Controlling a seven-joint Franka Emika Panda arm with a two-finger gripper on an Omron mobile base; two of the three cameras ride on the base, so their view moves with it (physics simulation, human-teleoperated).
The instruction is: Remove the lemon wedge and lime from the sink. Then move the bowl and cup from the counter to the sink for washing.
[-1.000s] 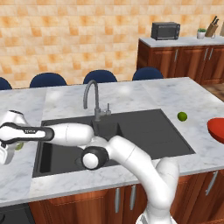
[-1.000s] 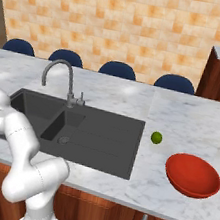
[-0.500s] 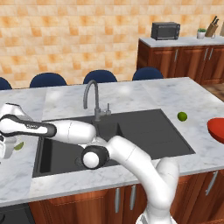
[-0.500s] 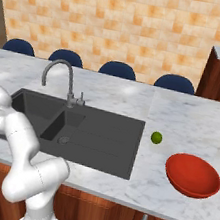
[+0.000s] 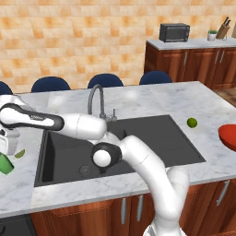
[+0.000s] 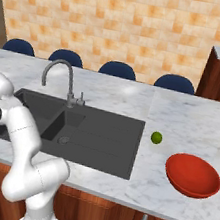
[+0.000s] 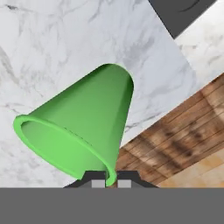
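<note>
At the far left of the counter [image 5: 138, 99], the gripper [image 7: 107, 183] has its jaws pinched together on the rim of the cup [image 7: 83, 127], which hangs tilted from them with its narrow base pointing away, above the marble near the counter's edge. Just beside the cup lies the lemon wedge [image 5: 19, 154], left of the sink [image 5: 152, 133]. Right of the sink sits the lime [image 5: 192, 122], with the bowl [image 6: 193, 175] nearby.
</note>
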